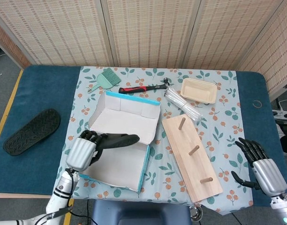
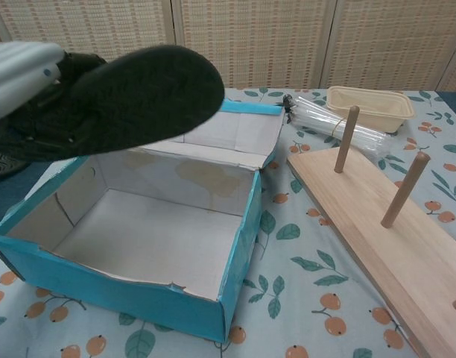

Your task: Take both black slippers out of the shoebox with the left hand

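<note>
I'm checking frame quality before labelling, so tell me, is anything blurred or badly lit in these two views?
Head view: even light, everything sharp, soft shadows only. Chest view: the black slipper held by the left hand sits very near the lens, looms large and looks soft-edged; the shoebox and wooden peg board stay sharp.

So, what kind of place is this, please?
Probably a robot test setup: a cloth-covered table before woven screens, with unrelated props such as a hammer, a peg board and a shoebox.
</note>
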Controlling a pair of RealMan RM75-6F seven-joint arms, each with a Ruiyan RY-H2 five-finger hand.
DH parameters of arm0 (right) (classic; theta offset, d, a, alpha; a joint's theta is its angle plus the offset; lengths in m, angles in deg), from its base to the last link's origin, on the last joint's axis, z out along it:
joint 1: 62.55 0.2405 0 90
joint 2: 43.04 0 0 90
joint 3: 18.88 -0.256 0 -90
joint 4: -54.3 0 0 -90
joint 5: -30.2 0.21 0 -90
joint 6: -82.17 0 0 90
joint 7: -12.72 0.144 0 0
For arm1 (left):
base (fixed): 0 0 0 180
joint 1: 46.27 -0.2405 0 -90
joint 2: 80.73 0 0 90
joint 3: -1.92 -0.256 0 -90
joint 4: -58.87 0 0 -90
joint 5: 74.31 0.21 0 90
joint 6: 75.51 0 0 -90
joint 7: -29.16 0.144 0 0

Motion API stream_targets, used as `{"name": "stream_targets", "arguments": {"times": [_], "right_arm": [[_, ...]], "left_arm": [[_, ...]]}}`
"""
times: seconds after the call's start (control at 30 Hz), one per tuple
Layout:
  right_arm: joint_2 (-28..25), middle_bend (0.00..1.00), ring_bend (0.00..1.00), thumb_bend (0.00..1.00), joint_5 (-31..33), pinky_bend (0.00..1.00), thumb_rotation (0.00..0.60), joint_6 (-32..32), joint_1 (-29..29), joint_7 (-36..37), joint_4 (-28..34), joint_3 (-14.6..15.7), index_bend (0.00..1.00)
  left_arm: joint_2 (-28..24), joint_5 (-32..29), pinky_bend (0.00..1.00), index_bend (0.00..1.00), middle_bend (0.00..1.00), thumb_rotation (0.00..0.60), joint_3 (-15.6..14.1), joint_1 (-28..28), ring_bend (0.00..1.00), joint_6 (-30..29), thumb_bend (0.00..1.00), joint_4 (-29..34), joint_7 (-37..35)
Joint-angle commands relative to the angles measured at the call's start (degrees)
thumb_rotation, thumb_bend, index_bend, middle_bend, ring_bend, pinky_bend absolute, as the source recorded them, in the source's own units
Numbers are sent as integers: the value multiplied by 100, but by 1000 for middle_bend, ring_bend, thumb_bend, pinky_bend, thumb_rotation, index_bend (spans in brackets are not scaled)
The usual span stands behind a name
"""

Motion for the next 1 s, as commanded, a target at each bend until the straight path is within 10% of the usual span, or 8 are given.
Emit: {"name": "stream_targets", "arguments": {"times": [0.03,0.27,0.5,0.7,0.77,0.9,1.0], "right_arm": [[-3,0,0,269,-5,0,433,16,-8,-15,6,0,0],[12,0,0,269,-29,0,434,-1,-5,-69,21,14,0],[38,0,0,269,14,0,433,-105,21,-183,55,26,0],[46,0,0,269,28,0,434,-135,33,-215,58,25,0],[51,0,0,269,42,0,435,-158,41,-228,60,23,0],[44,0,0,269,35,0,440,-158,41,-232,72,29,0],[22,0,0,269,-2,0,441,-125,30,-207,79,43,0]], "left_arm": [[-321,-85,342,839,608,600,353,-228,341,-332,705,-553,5],[-414,-618,342,827,612,600,553,-382,362,-176,718,-1500,-283],[337,-990,341,797,608,600,660,-355,382,245,739,-4261,-602],[809,-1249,330,689,551,600,747,-350,373,694,703,-5356,-824],[891,-1252,325,579,499,600,723,-357,341,841,650,-5508,-936],[777,-1606,274,56,179,600,844,-402,120,1495,453,-5052,-1189],[602,-1648,255,0,17,600,876,-432,15,1663,407,-4604,-1382]]}}
